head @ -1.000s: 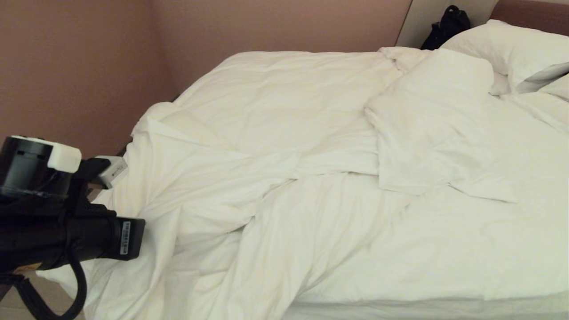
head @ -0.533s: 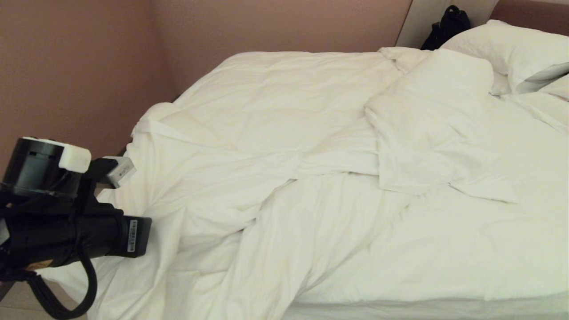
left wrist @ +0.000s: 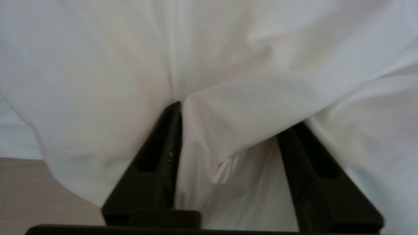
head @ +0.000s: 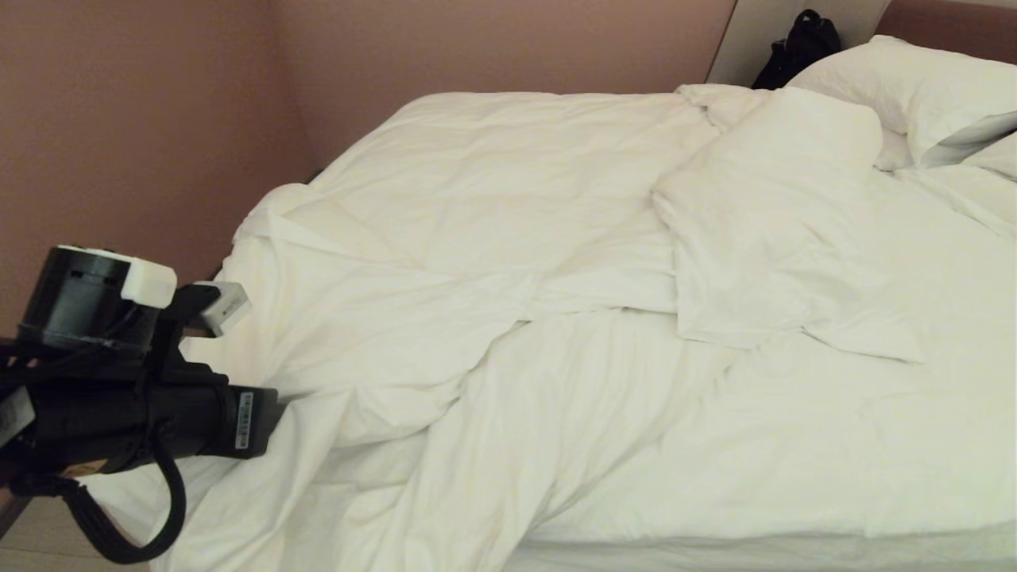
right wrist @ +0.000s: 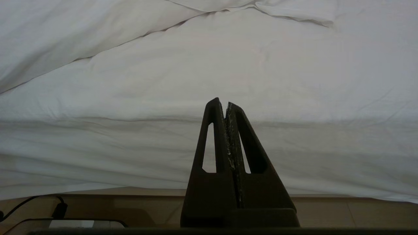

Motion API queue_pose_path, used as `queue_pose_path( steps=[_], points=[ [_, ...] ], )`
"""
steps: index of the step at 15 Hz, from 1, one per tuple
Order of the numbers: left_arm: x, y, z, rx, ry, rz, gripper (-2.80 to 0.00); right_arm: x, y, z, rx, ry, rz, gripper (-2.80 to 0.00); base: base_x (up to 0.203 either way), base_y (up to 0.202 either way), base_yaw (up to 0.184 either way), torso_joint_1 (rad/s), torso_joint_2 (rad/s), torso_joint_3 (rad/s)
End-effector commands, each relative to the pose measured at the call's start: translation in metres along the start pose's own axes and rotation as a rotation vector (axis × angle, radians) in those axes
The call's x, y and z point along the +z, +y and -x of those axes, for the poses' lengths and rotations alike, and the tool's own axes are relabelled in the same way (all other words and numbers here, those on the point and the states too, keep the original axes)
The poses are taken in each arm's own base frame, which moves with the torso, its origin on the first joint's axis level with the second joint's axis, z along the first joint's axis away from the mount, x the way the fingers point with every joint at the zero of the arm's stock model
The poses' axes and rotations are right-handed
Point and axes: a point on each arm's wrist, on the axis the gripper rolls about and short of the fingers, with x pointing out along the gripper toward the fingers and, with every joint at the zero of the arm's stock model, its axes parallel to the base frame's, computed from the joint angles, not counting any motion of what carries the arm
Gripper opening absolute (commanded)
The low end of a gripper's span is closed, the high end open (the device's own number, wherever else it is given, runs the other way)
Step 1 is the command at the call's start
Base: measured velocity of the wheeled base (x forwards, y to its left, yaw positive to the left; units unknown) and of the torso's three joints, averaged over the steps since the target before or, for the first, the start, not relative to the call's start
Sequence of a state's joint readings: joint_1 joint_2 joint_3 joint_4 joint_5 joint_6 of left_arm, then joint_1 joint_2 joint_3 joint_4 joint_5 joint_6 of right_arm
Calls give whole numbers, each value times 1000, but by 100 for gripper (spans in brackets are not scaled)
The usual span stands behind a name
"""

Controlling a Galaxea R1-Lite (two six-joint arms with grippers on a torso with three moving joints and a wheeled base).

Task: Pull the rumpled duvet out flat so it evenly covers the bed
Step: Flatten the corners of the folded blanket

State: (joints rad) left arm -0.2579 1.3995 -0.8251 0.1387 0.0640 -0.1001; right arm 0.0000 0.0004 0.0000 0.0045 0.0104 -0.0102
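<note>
1. The duvet (head: 508,238) is seen as plain white, unpatterned.
2. The pillows (head: 914,87) are white.
3. The wall (head: 143,119) is coloured dusty pinkish-brown.
4. A black bag (head: 798,44) is seen.
5. The fingers (right wrist: 228,137) are black.

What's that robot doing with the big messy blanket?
It is making the bed. The robot's left hand is down at the near left corner, its fingers spread apart with a fold of the white duvet lying between them. The duvet is rumpled, with a big flap folded over near the pillows. The right hand is shut on nothing, parked by the side of the bed.
</note>
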Motion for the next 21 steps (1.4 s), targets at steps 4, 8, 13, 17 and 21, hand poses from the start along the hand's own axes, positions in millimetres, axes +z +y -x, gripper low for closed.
queue_pose_path(
  steps=[4, 8, 13, 17, 21],
  points=[
    [16, 1, 34, 18, -147, 7, 0, 0, 0, 0, 0, 0, 1, -280, 0, 0, 0, 0, 0, 0],
    [27, 5, 103, 6, -384, 2, 0, 0, 0, 0, 0, 0, 1, -280, 0, 0, 0, 0, 0, 0],
    [23, 5, 113, -4, -391, -23, -280, 0, 0, 0, 0, 0, 1, -280, 0, 0, 0, 0, 0, 0],
    [23, 3, 103, -15, -378, -33, -280, 0, 0, 0, 0, 0, 1, -280, 0, 0, 0, 0, 0, 0],
    [18, 0, 84, -75, -297, -51, -280, 0, 0, 0, 0, 0, 1, -280, 0, 0, 0, 0, 0, 0]
  ],
)
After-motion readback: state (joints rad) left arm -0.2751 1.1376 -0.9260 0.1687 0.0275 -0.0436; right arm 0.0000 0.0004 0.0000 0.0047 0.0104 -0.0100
